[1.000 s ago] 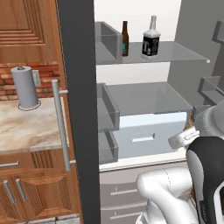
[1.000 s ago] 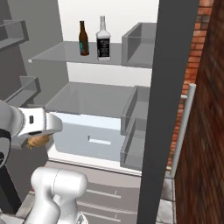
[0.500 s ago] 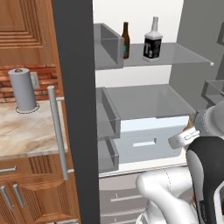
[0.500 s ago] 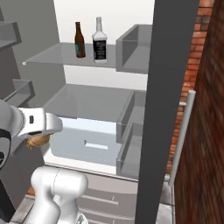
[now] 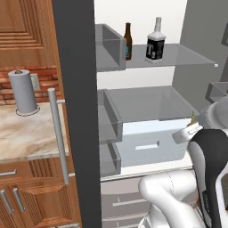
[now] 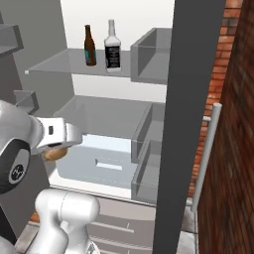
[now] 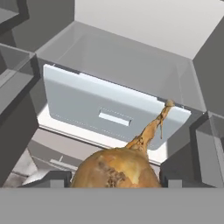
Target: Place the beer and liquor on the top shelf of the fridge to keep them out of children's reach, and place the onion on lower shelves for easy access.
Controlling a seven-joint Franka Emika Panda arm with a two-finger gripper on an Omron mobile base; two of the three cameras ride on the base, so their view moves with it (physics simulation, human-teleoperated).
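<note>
The fridge (image 5: 75, 111) stands open. On its top shelf (image 5: 187, 55) the slim brown beer (image 5: 128, 41) and the squat clear liquor (image 5: 155, 42) stand upright side by side, also seen as beer (image 6: 90, 45) and liquor (image 6: 113, 47) in the right base view. My gripper (image 7: 116, 177) is shut on the tan onion (image 7: 116, 168), whose stem points up toward the fridge. The gripper (image 6: 54, 148) hangs in front of the fridge at about drawer height, below a lower shelf (image 7: 122, 61), with the onion (image 6: 53, 154) under the hand.
A pale drawer (image 5: 147, 144) sits under the lower shelf (image 5: 147, 102). Grey side bins (image 6: 149, 144) line the fridge's sides. The dark door (image 6: 183, 124) and a brick wall (image 6: 238, 99) close in the right. A paper towel roll (image 5: 23, 91) stands on the counter at left.
The whole picture has shifted slightly, so the base has moved a little before the fridge. The onion stays in the gripper and the bottles stay put.
</note>
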